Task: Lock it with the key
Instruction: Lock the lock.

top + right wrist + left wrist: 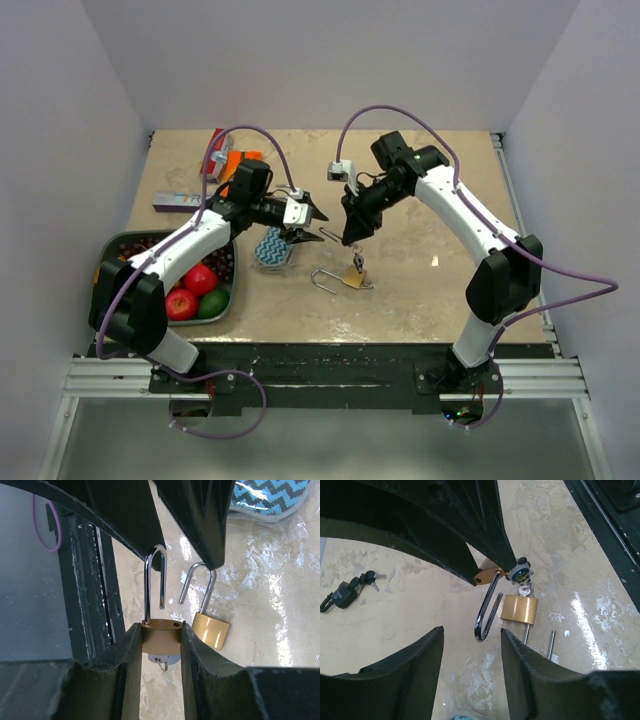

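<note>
Right wrist: padlock clamped, shackle open

Grips brass padlock (160, 636) in right jaws at lower centre, shackle (155, 575) open, key (160, 660) underneath. Holds left jaws released, grasping nothing. Shows second padlock (211, 631) lying alongside on bench (280, 630).

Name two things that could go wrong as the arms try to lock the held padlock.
The right gripper pinches the held padlock only by its body's sides; pressing its open shackle shut might twist it loose. The left gripper, open, hovers near the held padlock's shackle and might bump it.
</note>
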